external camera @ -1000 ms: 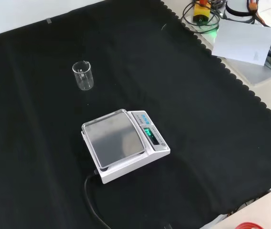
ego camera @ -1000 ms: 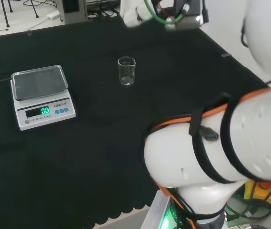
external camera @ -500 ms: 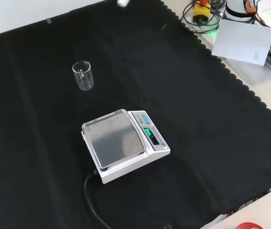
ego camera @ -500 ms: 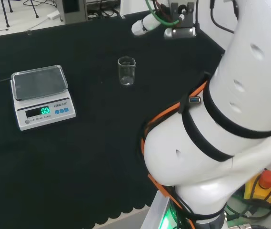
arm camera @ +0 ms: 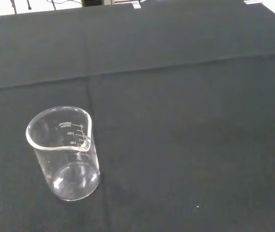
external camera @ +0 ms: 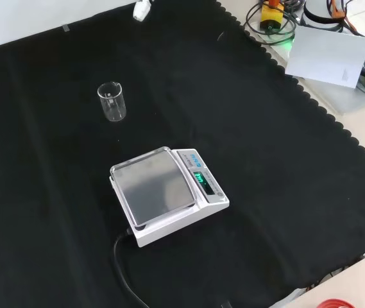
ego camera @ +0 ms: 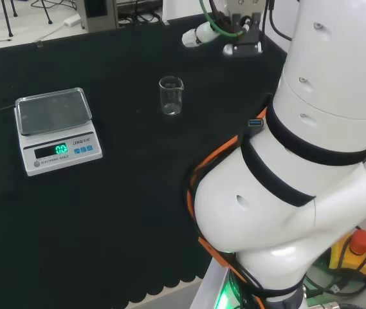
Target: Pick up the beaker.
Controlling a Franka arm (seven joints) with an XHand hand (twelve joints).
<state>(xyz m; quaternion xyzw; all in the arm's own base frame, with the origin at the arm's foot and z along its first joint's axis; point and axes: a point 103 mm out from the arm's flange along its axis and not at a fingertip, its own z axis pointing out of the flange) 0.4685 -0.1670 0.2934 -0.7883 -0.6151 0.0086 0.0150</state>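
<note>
A small clear glass beaker (ego camera: pixel 171 95) stands upright and apparently empty on the black cloth of the counter (ego camera: pixel 125 212), untouched. In the head view a white fingertip of the hand (ego camera: pixel 195 35) pokes out beside the wrist hardware, well apart from the beaker, which sits below and to the left of it there. The front view catches the same white tip at its upper edge (external camera: pixel 142 9), with the beaker (external camera: pixel 112 101) nearer the camera and slightly left of it. Whether the fingers are spread or curled cannot be told. The wrist view alone brings the beaker (arm camera: pixel 65 153) close, showing its pouring spout and printed graduation marks. A white electronic scale with a grey weighing plate (external camera: pixel 167 192) sits farther from the hand than the beaker, its green display lit; the front view also shows its black cable (external camera: pixel 126 273).
</note>
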